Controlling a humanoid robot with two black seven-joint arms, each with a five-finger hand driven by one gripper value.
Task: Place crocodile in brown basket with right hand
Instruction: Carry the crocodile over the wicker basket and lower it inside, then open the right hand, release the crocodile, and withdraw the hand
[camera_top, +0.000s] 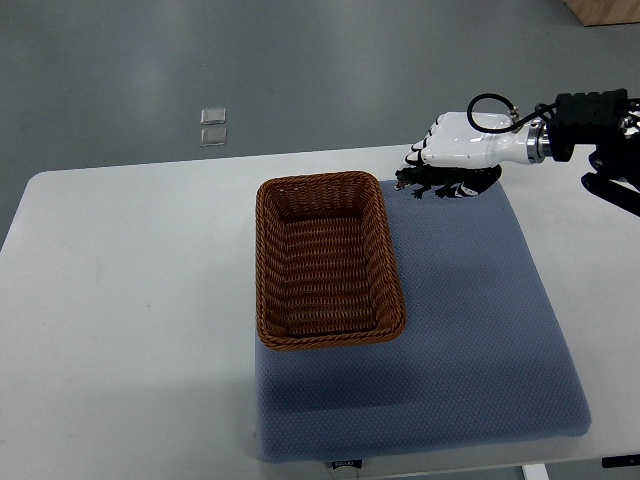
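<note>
We see the brown basket (268, 262) woven of rough, ribbed wicker with a faint sheen. The blue-grey mat (470, 300) looks like matt cloth with a fine dimpled grain. The white table (130, 300) is smooth and matt. The right hand (460, 143) has a glossy white plastic shell, its wrist ring (537, 143) is bright metal, and the crocodile (425, 181) looks dark and dull.

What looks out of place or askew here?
Nothing looks spilled, damaged or tipped. The brown basket sits upright and empty on the left of the blue mat; the crocodile is held above its far edge, in the right robot hand.
</note>
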